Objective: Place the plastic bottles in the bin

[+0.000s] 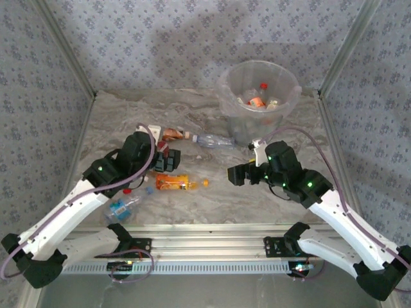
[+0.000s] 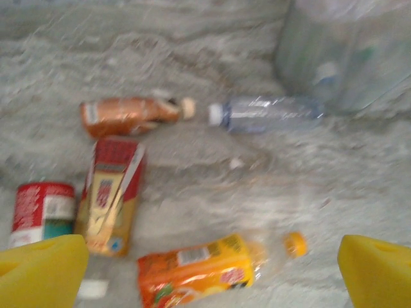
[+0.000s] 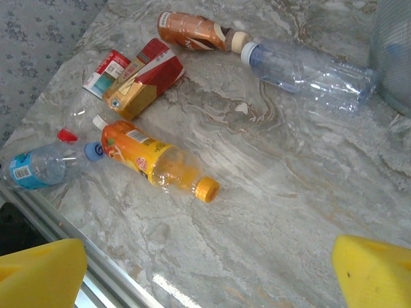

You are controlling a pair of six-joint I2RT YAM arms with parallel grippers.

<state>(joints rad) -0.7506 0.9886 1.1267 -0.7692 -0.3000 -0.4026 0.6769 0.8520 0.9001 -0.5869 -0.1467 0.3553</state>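
Over table (image 1: 212, 205), left end effector (image 1: 167, 160) hovering, agape

Orange bottle (image 3: 157, 163), clear bottle (image 3: 308, 70) and brown bottle (image 3: 192, 30) lie flat near the upright, part-filled bin (image 1: 239, 127)

Top view: lit evenly and softly from above, moderate brightness, nothing clipped. A broad soft shadow is thrown on the back wall (image 1: 192, 32); only faint shadows are seen under the arms on the table (image 1: 212, 205). Left wrist view: smeared throughout, so the label on the orange bottle (image 2: 192, 273) cannot be read. Right wrist view: sharp across the table. Specular glints are caught on the clear bottle (image 3: 308, 70) and near the table's near edge — the fingertips (image 3: 38, 273) of the right gripper (image 3: 205, 273) are rendered soft in the bottom corners.
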